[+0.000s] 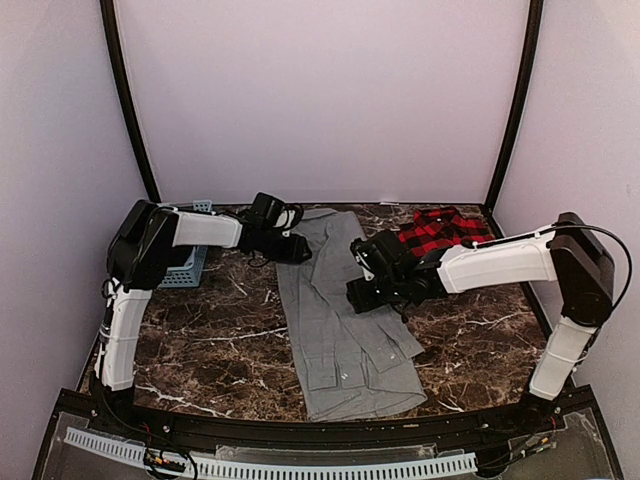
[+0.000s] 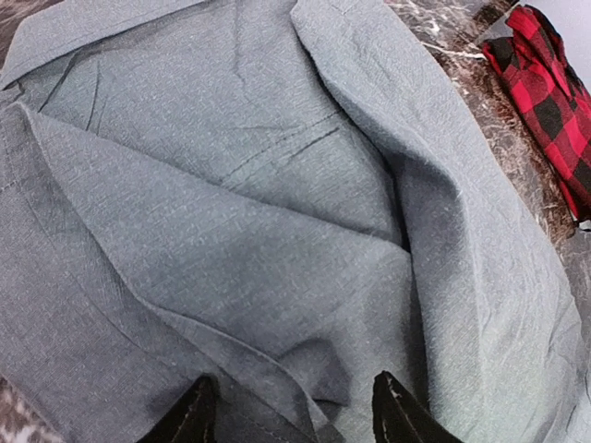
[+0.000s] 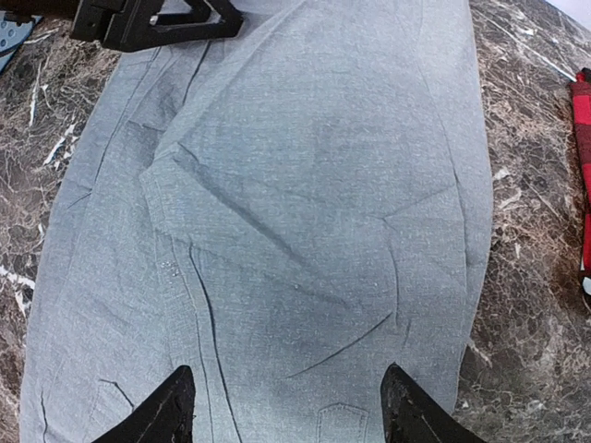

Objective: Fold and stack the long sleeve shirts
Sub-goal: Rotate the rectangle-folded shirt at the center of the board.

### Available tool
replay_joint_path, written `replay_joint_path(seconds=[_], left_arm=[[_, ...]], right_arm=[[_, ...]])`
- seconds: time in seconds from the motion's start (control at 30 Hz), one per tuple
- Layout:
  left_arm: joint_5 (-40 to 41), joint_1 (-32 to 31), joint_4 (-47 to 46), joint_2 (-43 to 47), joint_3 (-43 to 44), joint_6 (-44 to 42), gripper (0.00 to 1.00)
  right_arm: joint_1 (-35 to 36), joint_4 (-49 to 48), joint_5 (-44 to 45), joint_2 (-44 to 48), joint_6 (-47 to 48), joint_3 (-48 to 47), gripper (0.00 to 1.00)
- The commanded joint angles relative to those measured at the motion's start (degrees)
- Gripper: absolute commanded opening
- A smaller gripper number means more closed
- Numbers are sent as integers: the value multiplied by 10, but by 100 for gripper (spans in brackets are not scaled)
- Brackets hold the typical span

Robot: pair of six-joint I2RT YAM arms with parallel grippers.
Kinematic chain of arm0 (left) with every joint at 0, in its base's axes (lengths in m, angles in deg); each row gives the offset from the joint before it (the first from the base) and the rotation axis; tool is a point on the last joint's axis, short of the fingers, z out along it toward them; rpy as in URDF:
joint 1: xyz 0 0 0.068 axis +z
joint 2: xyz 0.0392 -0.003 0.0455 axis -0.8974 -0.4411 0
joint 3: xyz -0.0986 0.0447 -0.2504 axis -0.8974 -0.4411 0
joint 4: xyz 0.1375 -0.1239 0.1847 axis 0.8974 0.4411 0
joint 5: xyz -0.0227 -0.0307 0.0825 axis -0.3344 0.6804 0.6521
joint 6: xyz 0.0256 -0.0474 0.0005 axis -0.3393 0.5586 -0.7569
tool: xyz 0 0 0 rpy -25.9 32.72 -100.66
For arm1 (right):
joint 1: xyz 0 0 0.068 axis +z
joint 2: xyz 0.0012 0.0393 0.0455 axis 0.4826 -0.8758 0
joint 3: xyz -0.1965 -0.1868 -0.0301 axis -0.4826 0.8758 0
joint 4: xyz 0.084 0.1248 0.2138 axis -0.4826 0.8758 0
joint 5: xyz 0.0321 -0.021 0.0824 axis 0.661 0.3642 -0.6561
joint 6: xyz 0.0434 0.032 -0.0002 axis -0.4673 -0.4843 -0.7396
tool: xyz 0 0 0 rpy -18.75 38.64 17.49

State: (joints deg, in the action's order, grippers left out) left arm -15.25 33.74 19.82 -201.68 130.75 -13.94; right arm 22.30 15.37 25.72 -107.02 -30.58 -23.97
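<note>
The grey shirt (image 1: 330, 330) lies lengthwise down the middle of the bench (image 1: 200, 350), running from the far edge almost to the near one, with its sides turned in so that it makes a long narrow strip. The plaid shirt (image 1: 438, 230) sits bunched in the far right corner, apart from the grey one and untouched.

The left jaws are low at the far end of the grey shirt, spread, with a raised fold of cloth between the fingertips (image 2: 194, 415). They look ready to pinch but have not closed on it. The right jaws hover over the shirt's right side further along, also spread, with nothing between the fingertips (image 3: 162, 411) but flat cloth below.

To my eye this fabric is light, thin and thoroughly limp. It creases wherever it is pushed, and it will sag and trail from any single point of hold. It looks grippy rather than slick against the marbled surface, so dragging may bunch it. The layers are stacked, so a shallow pinch could lift only the top one. I would take it at the far end with both arms, at the two edges, catching every layer, then carry that end over towards the near hem.
</note>
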Motion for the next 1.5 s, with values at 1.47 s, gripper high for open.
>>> replay_joint_path(seconds=[1.47], left_arm=[[16, -137, -127, 461, -490, -4, 81]], right_arm=[[-8, -61, -113, -20, 61, 8, 65]])
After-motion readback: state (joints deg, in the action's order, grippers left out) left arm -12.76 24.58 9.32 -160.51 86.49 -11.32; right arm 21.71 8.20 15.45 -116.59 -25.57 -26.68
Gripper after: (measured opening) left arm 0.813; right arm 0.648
